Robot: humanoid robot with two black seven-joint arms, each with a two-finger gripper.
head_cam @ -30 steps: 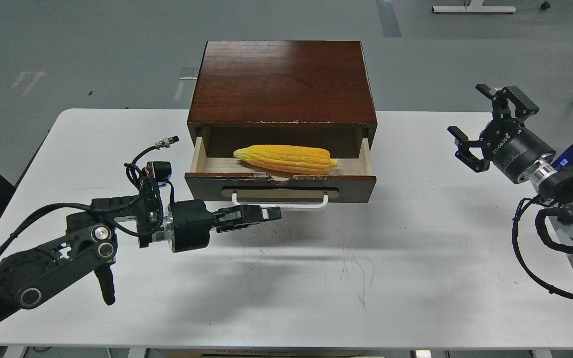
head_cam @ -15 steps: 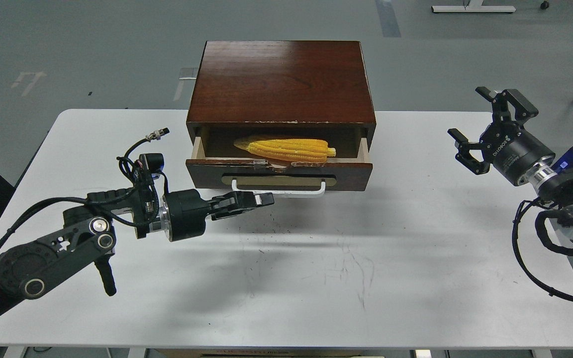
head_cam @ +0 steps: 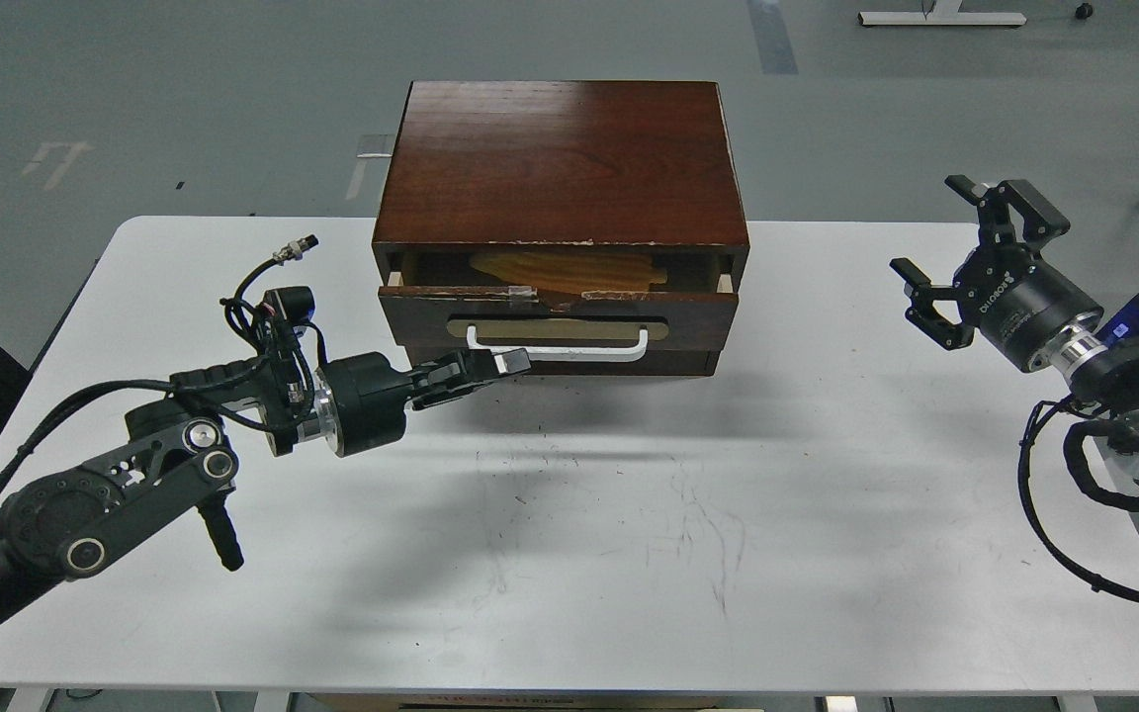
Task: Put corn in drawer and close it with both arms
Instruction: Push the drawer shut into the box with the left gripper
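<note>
The yellow corn [head_cam: 569,270] lies inside the drawer [head_cam: 560,314], in shadow, only its top showing through the narrow gap. The drawer's dark brown front stands only slightly out from the wooden cabinet [head_cam: 560,163]. My left gripper [head_cam: 508,363] is shut, and its tip touches the drawer front just below the left end of the white handle [head_cam: 558,345]. My right gripper [head_cam: 947,255] is open and empty, held above the table's right side, well apart from the cabinet.
The white table [head_cam: 629,534] carries the cabinet at its back middle. A plain dark panel [head_cam: 619,362] sits under the drawer. Grey floor lies beyond the table. My right arm's cables [head_cam: 1074,494] hang over the right edge.
My left gripper has moved forward against the drawer front, and the drawer has slid most of the way in, leaving the corn nearly hidden. The right arm has hardly moved.
</note>
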